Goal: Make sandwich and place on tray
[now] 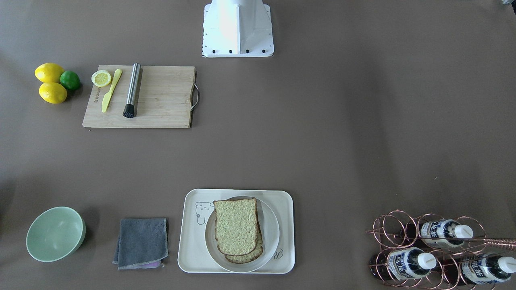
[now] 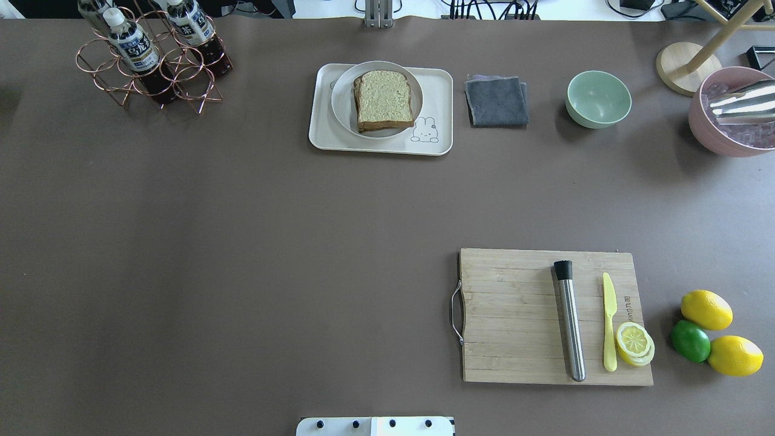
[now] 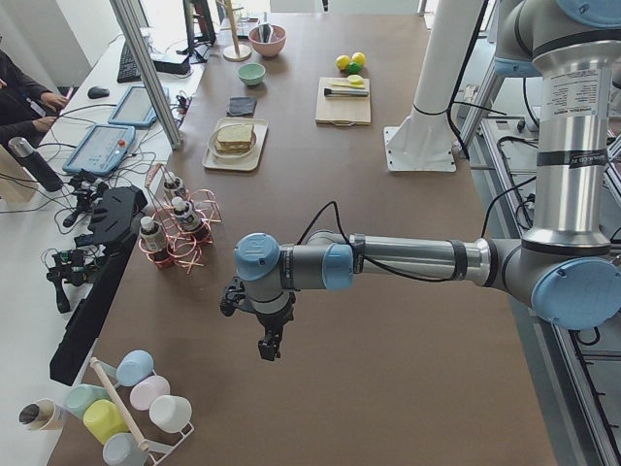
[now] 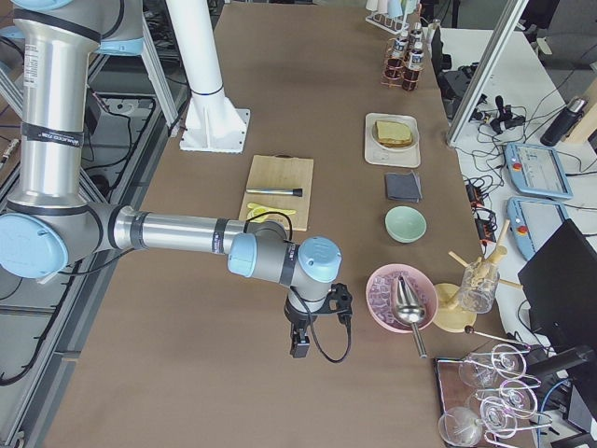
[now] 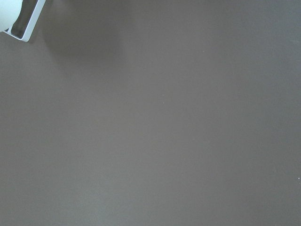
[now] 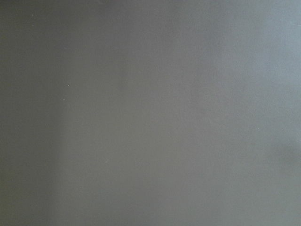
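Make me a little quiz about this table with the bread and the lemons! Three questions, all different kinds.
1. True or false: the sandwich sits on a round white plate, and the plate rests on the tray.
2. How many whole lemons lie beside the lime?
3. Fill the gap: the grey cloth lies between the tray and the green ___.
Key: 1 true; 2 two; 3 bowl.
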`<state>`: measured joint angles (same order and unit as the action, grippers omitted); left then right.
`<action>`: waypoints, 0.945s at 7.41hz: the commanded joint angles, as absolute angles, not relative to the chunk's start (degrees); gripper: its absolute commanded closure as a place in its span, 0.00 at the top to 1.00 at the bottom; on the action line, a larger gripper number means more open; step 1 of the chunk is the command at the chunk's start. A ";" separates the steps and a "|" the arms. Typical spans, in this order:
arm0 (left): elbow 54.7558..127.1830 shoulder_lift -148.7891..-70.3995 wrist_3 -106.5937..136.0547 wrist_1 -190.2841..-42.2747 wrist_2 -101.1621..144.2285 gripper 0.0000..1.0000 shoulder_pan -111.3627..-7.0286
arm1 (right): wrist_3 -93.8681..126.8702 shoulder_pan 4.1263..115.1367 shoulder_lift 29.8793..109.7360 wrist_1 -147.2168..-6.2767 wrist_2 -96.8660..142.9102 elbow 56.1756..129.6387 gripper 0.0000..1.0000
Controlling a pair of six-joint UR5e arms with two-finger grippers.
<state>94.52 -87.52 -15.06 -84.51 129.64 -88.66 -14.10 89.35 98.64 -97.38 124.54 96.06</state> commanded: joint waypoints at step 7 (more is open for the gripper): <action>90.79 -86.75 -15.21 -84.64 129.90 0.99 -88.86 | -14.06 89.38 98.52 -97.29 124.54 96.68 1.00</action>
<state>90.96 -86.81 -15.20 -84.64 129.82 -88.86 -14.07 89.38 98.47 -97.30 124.51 96.66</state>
